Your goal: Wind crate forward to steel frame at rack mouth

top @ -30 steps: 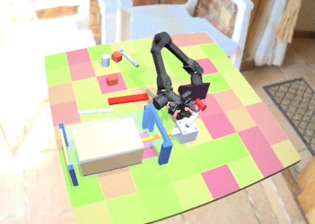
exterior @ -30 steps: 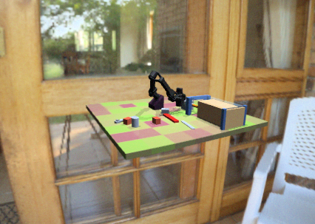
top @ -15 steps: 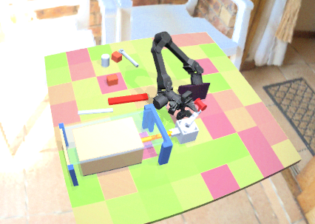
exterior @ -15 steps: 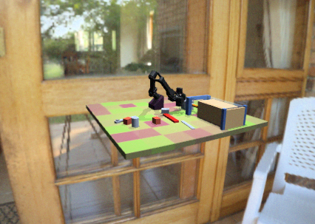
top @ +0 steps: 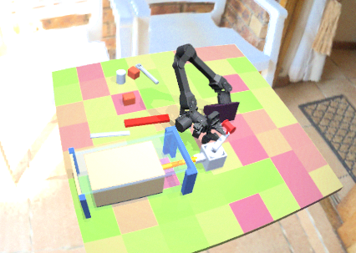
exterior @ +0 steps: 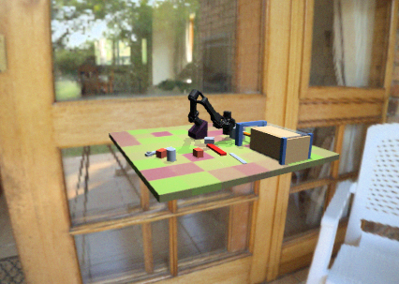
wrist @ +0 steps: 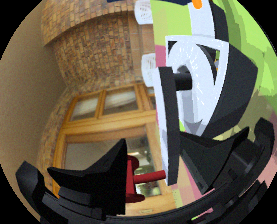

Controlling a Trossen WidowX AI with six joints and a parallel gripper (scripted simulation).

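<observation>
The tan crate (top: 125,169) (exterior: 273,143) sits flat inside the clear-panelled cubby with blue posts (top: 79,182). Its front stands a short way back from the blue frame (top: 189,179) (exterior: 240,131) at the mouth. An orange and yellow strap (top: 177,164) runs from the crate to the grey winch (top: 214,158) (wrist: 209,90). The white handle (top: 218,144) is set in the top of the winch, with its red knob (top: 228,126) (wrist: 134,179) up and to the right. My gripper (top: 218,129) (wrist: 149,137) reaches in from the left, its fingers half closed near the red knob.
A red bar (top: 146,120), a white rod (top: 109,134), two orange-red blocks (top: 129,98) (top: 134,72), a grey cylinder (top: 120,76) and a grey wrench-like tool (top: 147,73) lie behind the cubby. A dark purple block (top: 223,109) stands by the arm's base.
</observation>
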